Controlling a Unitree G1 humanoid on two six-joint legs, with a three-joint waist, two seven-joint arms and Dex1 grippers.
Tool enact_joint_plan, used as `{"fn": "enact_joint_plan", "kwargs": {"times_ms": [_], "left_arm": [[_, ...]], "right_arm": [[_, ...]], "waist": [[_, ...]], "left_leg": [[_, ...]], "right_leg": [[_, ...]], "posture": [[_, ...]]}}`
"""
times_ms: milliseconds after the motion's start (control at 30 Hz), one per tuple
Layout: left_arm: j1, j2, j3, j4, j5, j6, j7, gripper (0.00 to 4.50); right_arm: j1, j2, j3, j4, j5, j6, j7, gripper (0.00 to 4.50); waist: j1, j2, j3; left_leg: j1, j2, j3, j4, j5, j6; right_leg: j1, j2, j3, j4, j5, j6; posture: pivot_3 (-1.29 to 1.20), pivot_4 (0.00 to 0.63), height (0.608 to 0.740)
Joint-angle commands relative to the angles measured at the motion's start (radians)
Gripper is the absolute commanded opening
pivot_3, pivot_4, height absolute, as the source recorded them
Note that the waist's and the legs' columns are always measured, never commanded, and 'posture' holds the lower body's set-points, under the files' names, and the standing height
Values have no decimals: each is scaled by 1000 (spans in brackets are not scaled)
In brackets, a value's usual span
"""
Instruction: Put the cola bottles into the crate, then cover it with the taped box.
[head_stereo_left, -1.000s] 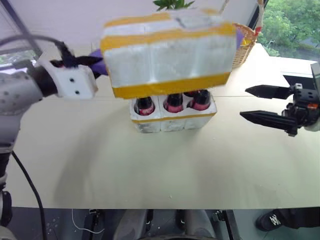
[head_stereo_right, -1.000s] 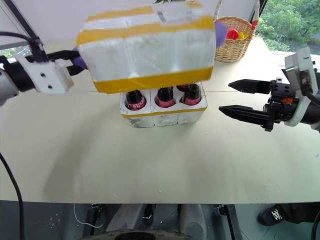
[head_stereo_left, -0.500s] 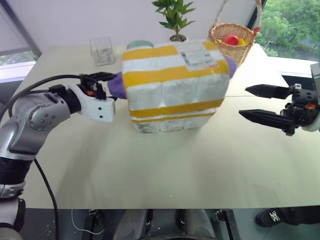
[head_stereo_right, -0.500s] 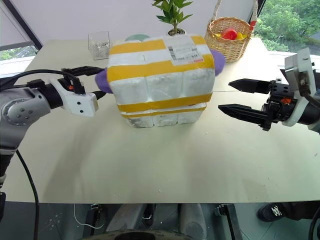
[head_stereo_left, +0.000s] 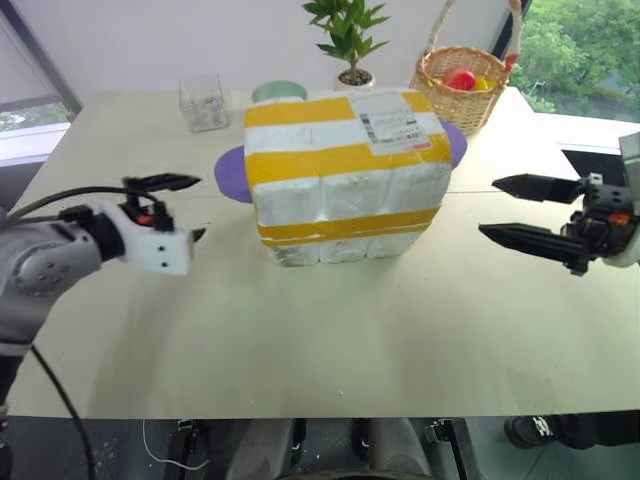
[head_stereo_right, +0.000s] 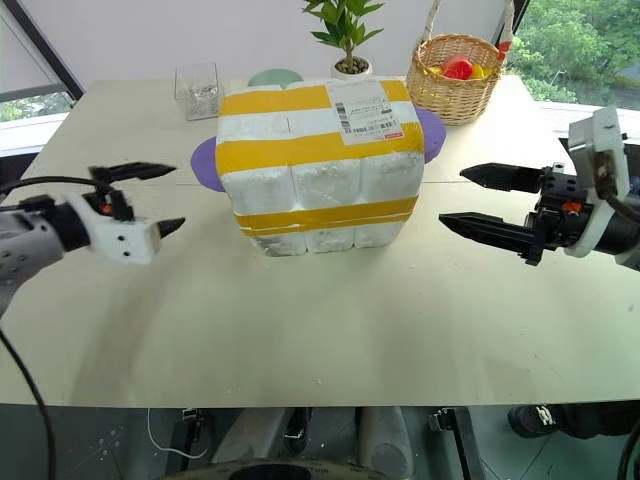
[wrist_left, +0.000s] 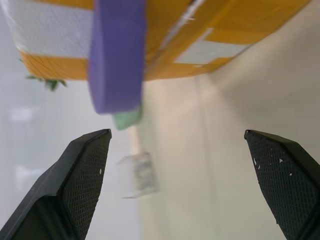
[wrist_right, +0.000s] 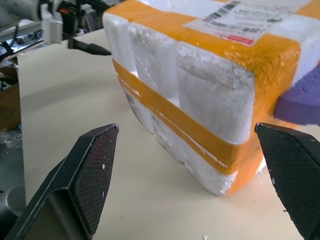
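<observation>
The taped box (head_stereo_left: 345, 165), white foam with wide yellow bands and a shipping label on top, sits down over the crate (head_stereo_left: 340, 248) in the middle of the table. Just the crate's white base shows under the lowest band. The cola bottles are hidden inside. A purple foam tab (head_stereo_left: 232, 175) sticks out of the box's left side, another (head_stereo_left: 455, 140) out of its right. My left gripper (head_stereo_left: 190, 208) hangs open a little left of the purple tab (wrist_left: 117, 55), holding nothing. My right gripper (head_stereo_left: 490, 207) stands open to the right of the box (wrist_right: 200, 60), apart from it.
At the back of the table (head_stereo_left: 300, 340) stand a wicker basket (head_stereo_left: 465, 80) with fruit, a potted plant (head_stereo_left: 345, 35), a small glass container (head_stereo_left: 203, 100) and a pale green round thing (head_stereo_left: 280, 92) behind the box.
The box was in the air above the crate with bottle tops showing; it now rests over the crate. My left gripper let go of the purple tab, opened, and drew back down-left. Right arm unmoved.
</observation>
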Motion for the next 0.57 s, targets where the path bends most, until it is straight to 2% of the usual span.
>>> {"fn": "enact_joint_plan", "kwargs": {"times_ms": [33, 67, 167, 233, 367, 467, 567], "left_arm": [[57, -4, 109, -21, -257, 172, -108, 4472], [73, -10, 135, -32, -365, 320, -145, 4472], [151, 48, 264, -114, -881, 880, -334, 4472], [169, 83, 336, -128, -1045, 1046, -430, 4472], [135, 120, 333, -102, -1020, 1086, -473, 4472], [53, 110, 310, -74, -1044, 1134, -463, 4472], [-17, 91, 269, -60, -1013, 1135, -448, 4472]], "right_arm": [[-2, -13, -18, 17, -25, -34, 19, 4500], [0, -12, -12, 24, -34, -40, 23, 4500], [7, -13, 5, 48, -63, -54, 41, 4500], [18, -18, 15, 59, -89, -69, 56, 4500], [47, -23, 31, 65, -136, -104, 88, 4500], [47, 1, 54, 52, -153, -124, 84, 4500], [20, 32, 83, 57, -164, -129, 51, 4500]], "waist": [[2, 0, 0], [2, 0, 0], [-4, 0, 0], [-5, 0, 1], [0, 2, 0], [-1, 3, 0], [-1, 3, 0]], "left_leg": [[0, 0, 0, 0, 0, 0], [0, 0, 0, 0, 0, 0], [0, 1, 0, 1, 0, 1], [0, 1, 0, 1, -1, 1], [1, 1, 0, 2, -1, 1], [2, 1, 0, 2, -1, 0], [2, 1, 0, 2, -1, 0]], "right_leg": [[0, 0, 0, 0, 0, 0], [0, 0, 0, 0, 0, 0], [0, 1, 0, 0, 0, 0], [0, 2, 0, 0, 0, 0], [1, 2, 0, 0, 0, 0], [3, 1, 0, 0, 0, 0], [3, 1, 0, 0, 0, 0]], "posture": [[0, 150, 732], [0, 150, 732], [0, 150, 732], [0, 150, 732], [0, 150, 732], [0, 150, 732], [0, 150, 732]]}}
